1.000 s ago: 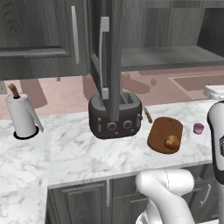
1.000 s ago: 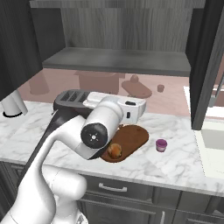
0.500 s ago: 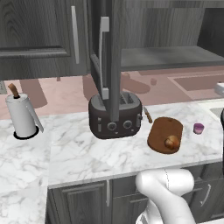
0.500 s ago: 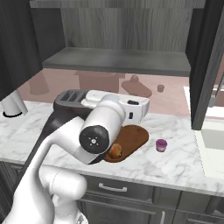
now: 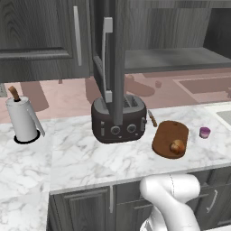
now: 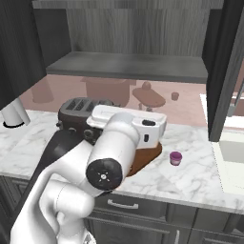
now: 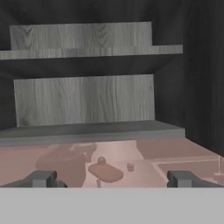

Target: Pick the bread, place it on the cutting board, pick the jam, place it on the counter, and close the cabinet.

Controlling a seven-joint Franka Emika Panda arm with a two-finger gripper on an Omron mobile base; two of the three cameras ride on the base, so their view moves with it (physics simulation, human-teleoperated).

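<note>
The bread lies on the near end of the cutting board, right of the toaster. The jam stands on the counter just right of the board. In the right base view my arm covers the bread and most of the cutting board; the jam is beside it. The cabinet's doors stand open. In the hand view my gripper is open, with nothing between the fingertips, and faces the cabinet shelf.
A dark toaster sits mid-counter under the open door's edge. A paper towel holder stands far left. The sink's rim shows at the right. Another cabinet door hangs at the left.
The arm's white link has left the right edge of the left base view, and the elbow has sunk lower in the right base view. Bread, board and jam stay put.
</note>
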